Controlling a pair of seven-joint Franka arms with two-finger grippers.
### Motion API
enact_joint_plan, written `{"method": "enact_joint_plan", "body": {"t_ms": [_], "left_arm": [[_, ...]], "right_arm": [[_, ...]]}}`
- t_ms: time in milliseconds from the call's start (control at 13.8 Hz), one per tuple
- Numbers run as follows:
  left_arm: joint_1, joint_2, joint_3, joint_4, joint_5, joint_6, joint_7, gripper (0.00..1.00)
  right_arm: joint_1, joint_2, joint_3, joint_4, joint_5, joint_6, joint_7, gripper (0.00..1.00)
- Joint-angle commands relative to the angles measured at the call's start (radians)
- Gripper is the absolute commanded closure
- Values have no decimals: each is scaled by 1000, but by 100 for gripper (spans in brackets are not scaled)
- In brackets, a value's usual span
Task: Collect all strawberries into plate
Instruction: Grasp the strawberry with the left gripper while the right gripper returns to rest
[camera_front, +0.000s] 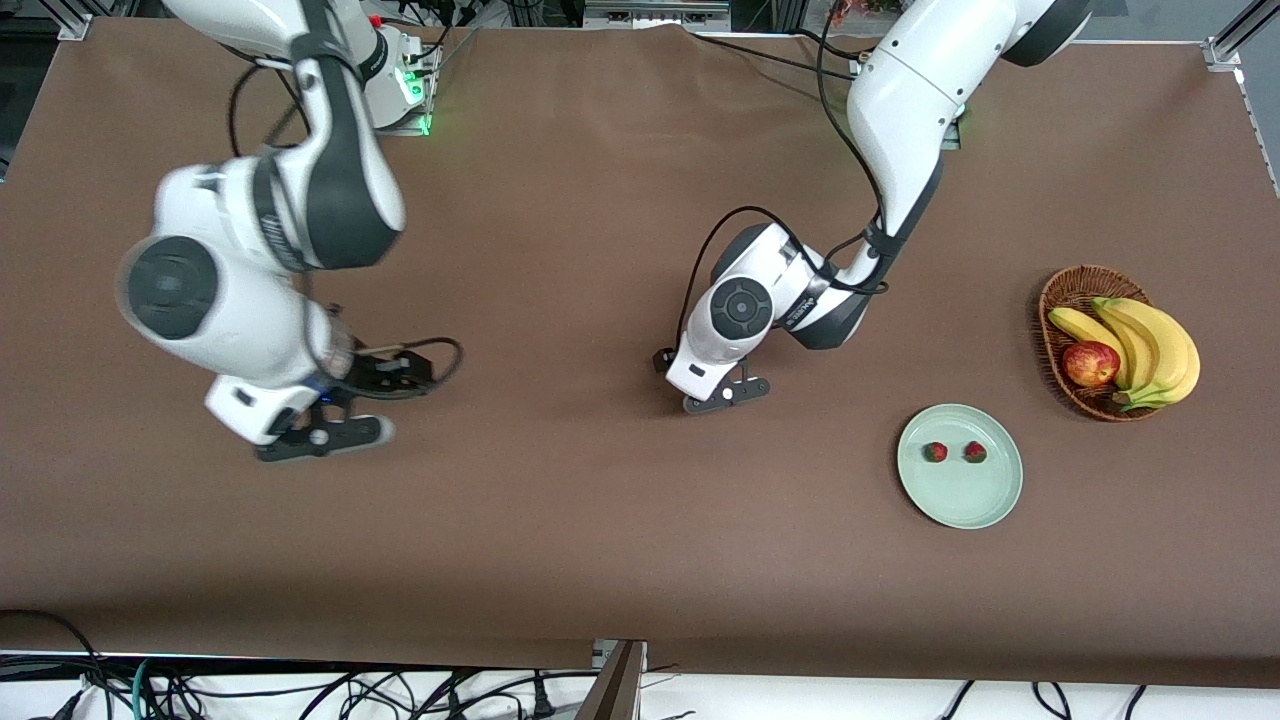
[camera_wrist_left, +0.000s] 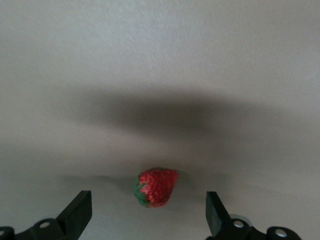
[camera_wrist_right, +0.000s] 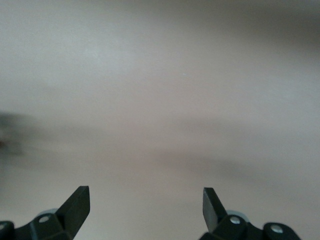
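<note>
Two strawberries lie side by side in plate nr basket, a third strawberry on desk betw spread fingers of left end effector, right end effector also spread, high over bare desk.

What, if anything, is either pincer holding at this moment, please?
Nothing: the left pincer is open over a strawberry on the table, and the right pincer is open over bare table.
</note>
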Motion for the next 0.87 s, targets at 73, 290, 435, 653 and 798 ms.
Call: {"method": "enact_joint_plan", "body": {"t_ms": [73, 290, 435, 653, 798], "left_arm": [[-10, 6, 12, -44, 23, 79, -21, 0], [-12, 6, 12, -45, 23, 81, -23, 34], [-20, 12, 12, -47, 23, 82, -25, 50], [-24, 12, 14, -45, 25, 79, -21, 100], [-18, 11, 14, -45, 23, 76, -17, 100]], "right_arm": [[-243, -187, 206, -95, -67, -102, -26, 0], [-409, -311, 378, -198, -239, -103, -32, 0], [-529, -412, 470, -275, -259, -96, -27, 0], [-568, -497, 484, -350, -332, -96, -31, 0], [-568, -511, 488, -361, -383, -103, -40, 0]]}}
